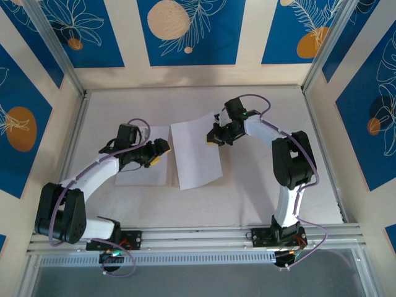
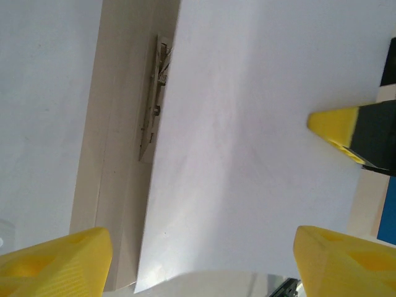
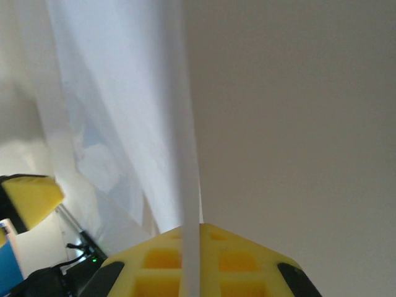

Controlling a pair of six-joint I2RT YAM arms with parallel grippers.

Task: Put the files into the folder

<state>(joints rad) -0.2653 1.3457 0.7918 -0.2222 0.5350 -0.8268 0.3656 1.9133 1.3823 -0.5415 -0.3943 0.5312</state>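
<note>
white sheet (image 1: 197, 154) is held up above mid-table, its edge overlapping the tan folder (image 2: 114, 154) by the clip (image 2: 153, 99). right gripper (image 1: 216, 135) pinches its far side, left gripper (image 1: 159, 154) hangs spread. light, floppy paper, best held by an edge

- No lettering, number, brand or sign can be read in any view.
- The blue wall panels (image 1: 185, 31) bear white leaf outlines and round orange and cream shapes (decoration, not writing).
- The files (image 1: 197, 153) are plain white, and the folder (image 2: 117, 154) is plain tan. Its metal clip (image 2: 151, 99) shows no legible marking.
</note>
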